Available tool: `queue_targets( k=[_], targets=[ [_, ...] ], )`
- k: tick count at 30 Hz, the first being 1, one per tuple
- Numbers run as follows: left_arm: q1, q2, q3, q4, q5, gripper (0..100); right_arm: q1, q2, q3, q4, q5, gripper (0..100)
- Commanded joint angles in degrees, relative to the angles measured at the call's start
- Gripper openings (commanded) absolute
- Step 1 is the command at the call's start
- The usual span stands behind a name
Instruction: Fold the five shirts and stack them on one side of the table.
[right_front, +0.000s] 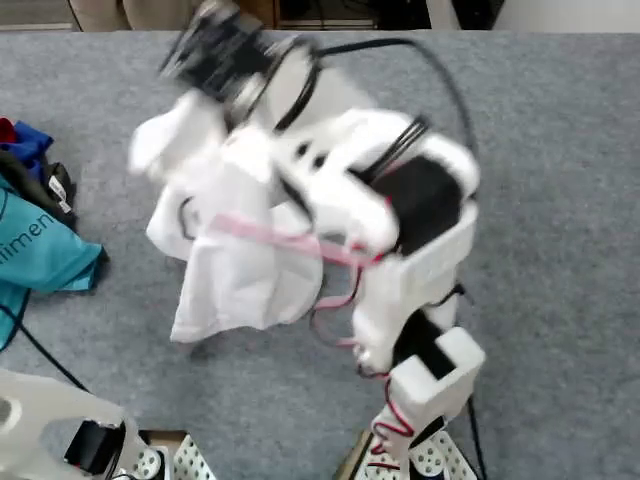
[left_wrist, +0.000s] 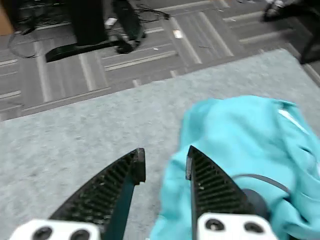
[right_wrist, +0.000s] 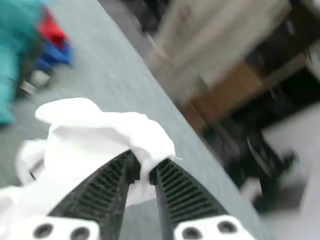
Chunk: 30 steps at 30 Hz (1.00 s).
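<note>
While the right pincer (right_wrist: 145, 167) is clamped shut on a bunched fold of the white shirt (right_wrist: 100, 135), we see the rest of that shirt hanging crumpled beneath it, left of centre over the counter (right_front: 560, 150) in the high view. Its lower edge probably brushes the counter, but we can't confirm contact. The right arm (right_front: 400, 200) stretches across the middle of the counter and covers the shirt's right side.

We see the left pincer (left_wrist: 165, 162) with its jaws apart by a narrow gap and nothing between them. It hovers high over the grey counter at the edge of the teal shirt (left_wrist: 240, 140), one fingertip over the fabric, the other over bare counter. A dark cable lies across the teal cloth close to the pincer.

In the high view the teal shirt sits rumpled at the counter's left edge, well apart from the white one. Just behind it, a red garment (right_front: 6, 130) and a blue garment (right_front: 28, 142) are heaped together, touching. Beyond the counter's far edge, the left wrist view shows striped carpet floor (left_wrist: 100, 65).
</note>
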Motion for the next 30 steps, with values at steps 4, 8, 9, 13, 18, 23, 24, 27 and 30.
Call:
queue_targets(
  k=[4,8,9,13,18,23,24,27,30],
  targets=[
    [9.93,-2.95,8.62,0.62,0.09,14,16.22,-6.64,19.3,1.14,1.23,0.5],
    [14.95,-3.21,14.59,0.62,0.09,15,22.81,-9.8,31.96,1.05,8.35,0.5],
    [16.18,-3.82,16.0,0.62,0.09,15,24.22,-10.77,34.86,1.05,10.11,0.5],
    [22.15,-8.48,25.05,0.62,0.09,15,29.58,-14.99,46.02,0.97,17.58,0.4],
    [33.32,-17.36,42.29,0.62,0.09,15,35.38,-20.53,60.44,-0.53,27.52,0.4],
    [47.82,-24.92,60.22,0.53,0.09,15,42.59,-25.89,77.85,-7.91,37.01,0.5],
    [50.64,-25.36,62.86,0.53,0.09,15,44.0,-26.77,81.63,-9.76,38.77,0.5],
    [58.55,-25.45,67.16,0.44,1.58,15,47.69,-29.49,91.91,-15.56,42.46,0.5],
    [64.97,-25.27,68.84,-0.53,7.38,16,50.59,-32.31,100.0,-20.4,45.27,1.9]
  ],
)
